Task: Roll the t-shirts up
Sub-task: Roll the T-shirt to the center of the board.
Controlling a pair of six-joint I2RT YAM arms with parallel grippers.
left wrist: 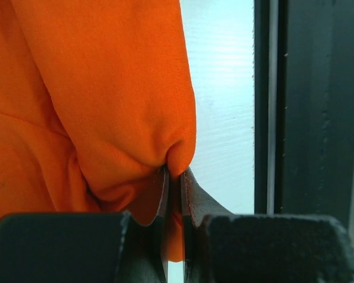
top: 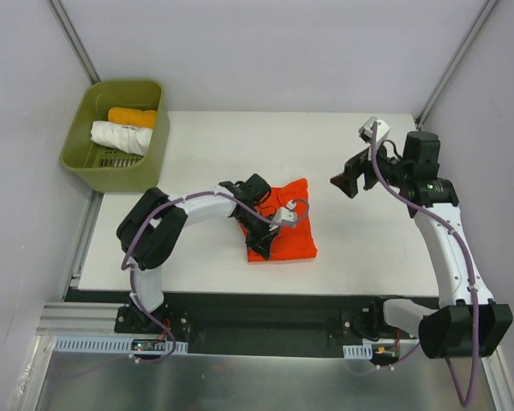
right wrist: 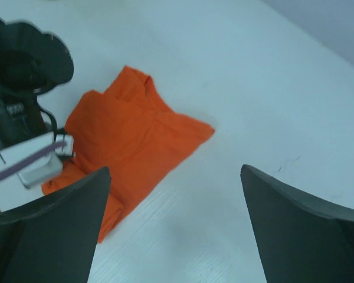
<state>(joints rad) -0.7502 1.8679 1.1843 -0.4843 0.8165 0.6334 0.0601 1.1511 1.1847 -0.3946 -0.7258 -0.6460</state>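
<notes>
Red-orange t-shirt (top: pixel 293 231), folded, bunched

The flat white rectangular desk (top: pixel 360 248) carries a crumpled bright red-orange cloth t-shirt (top: pixel 298 240) near its middle. An olive-green plastic basket (top: pixel 103 175) sits at its far left corner.

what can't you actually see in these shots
Top view: left gripper and its wrist cover part of the red-orange t-shirt; folds there hidden.
Left wrist view: shirt runs off the top and left edges.
Top view: white t-shirt and yellow-orange t-shirt in the green basket too small for detail.
</notes>
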